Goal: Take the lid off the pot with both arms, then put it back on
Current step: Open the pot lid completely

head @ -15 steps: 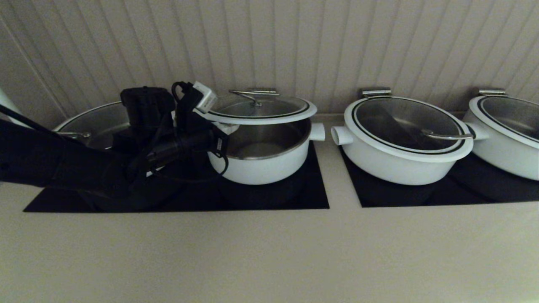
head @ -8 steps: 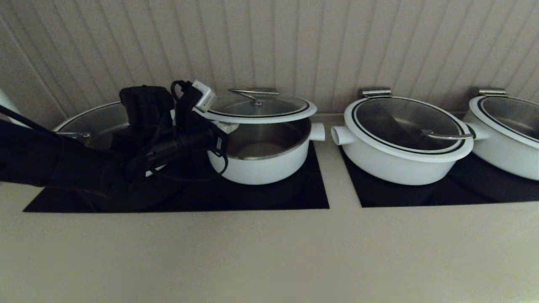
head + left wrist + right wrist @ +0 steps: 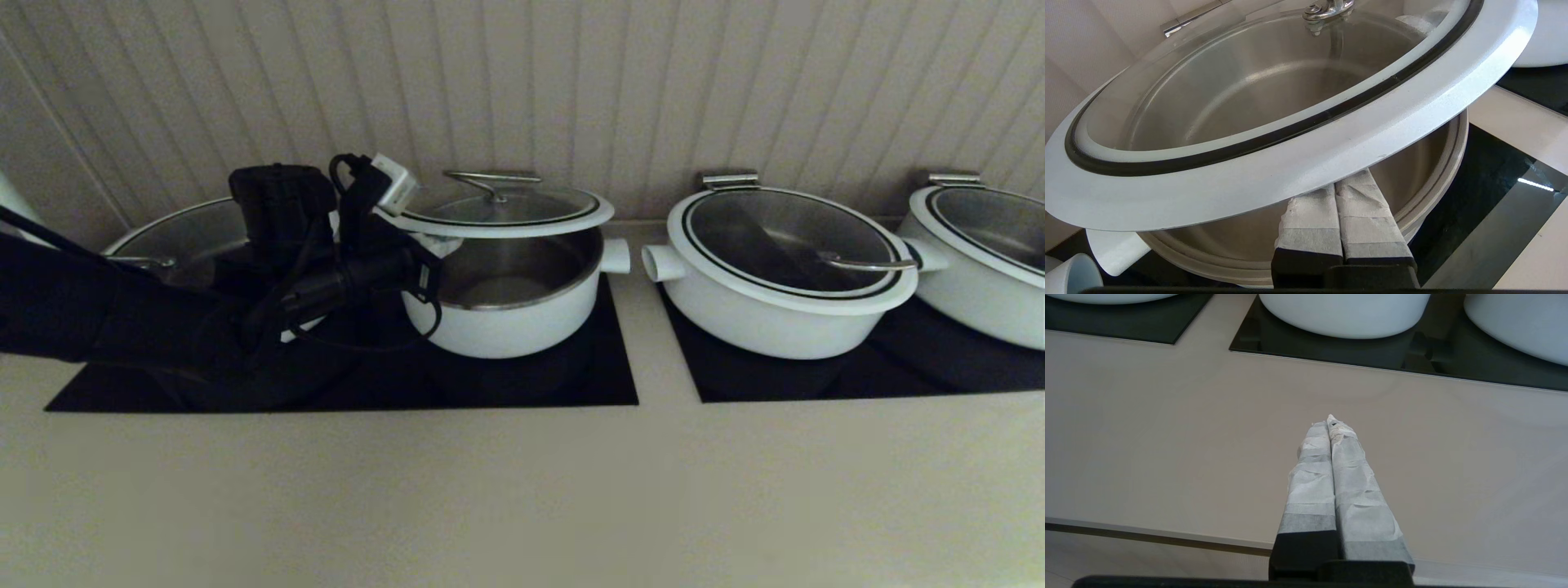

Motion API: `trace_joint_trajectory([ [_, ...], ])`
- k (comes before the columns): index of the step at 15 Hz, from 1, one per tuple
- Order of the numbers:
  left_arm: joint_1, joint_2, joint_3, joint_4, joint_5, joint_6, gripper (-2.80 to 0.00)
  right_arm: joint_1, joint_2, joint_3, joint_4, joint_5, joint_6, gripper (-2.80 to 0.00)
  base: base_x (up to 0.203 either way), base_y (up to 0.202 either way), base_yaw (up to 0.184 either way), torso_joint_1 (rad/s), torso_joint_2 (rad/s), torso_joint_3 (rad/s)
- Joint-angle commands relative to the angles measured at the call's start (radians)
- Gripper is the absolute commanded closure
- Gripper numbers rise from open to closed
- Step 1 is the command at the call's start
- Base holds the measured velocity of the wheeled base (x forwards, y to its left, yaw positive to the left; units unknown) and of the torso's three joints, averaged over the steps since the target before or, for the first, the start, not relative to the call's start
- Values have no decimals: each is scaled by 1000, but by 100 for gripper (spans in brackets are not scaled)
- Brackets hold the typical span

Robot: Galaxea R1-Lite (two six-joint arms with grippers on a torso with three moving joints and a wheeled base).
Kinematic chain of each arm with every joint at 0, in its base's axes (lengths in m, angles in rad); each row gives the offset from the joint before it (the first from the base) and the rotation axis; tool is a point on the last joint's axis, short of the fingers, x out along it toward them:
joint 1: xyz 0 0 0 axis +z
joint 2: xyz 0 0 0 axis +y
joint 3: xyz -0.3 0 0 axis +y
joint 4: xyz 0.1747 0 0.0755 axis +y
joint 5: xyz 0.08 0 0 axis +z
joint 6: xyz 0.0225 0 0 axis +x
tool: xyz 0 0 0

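The lid point(image 3: 500, 208), glass with a white rim and a wire handle, is raised above the pot point(image 3: 510, 314), and its front side is higher. My left gripper point(image 3: 431, 245) is at the pot's left rim. In the left wrist view the left gripper point(image 3: 1336, 185) is shut, and its taped fingers point(image 3: 1310, 220) reach under the lid's white rim point(image 3: 1290, 163), above the pot's steel bowl point(image 3: 1429, 163). The fingertips are hidden by the rim. My right gripper point(image 3: 1329, 421) is shut and empty over the beige counter, out of the head view.
A wider lidded white pot point(image 3: 775, 278) stands to the right, and another point(image 3: 980, 253) at the far right. A third pot point(image 3: 180, 237) sits behind my left arm. Black cooktop panels point(image 3: 522, 384) lie under them, and a ribbed wall stands close behind. The beige counter point(image 3: 522, 490) runs along the front.
The lid's front side has risen a little, carried on my left gripper. My left arm has shifted slightly up.
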Motion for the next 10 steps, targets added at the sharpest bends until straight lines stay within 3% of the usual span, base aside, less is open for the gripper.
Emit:
trace_joint_trajectory([
  [1, 0, -2, 0, -4, -2, 1, 0, 0, 2, 0, -1, 1, -1, 0, 0, 0, 0, 0, 0, 0],
  [10, 0, -4, -29, -4, 6, 1, 0, 0, 2, 0, -1, 1, -1, 0, 0, 0, 0, 0, 0, 0],
])
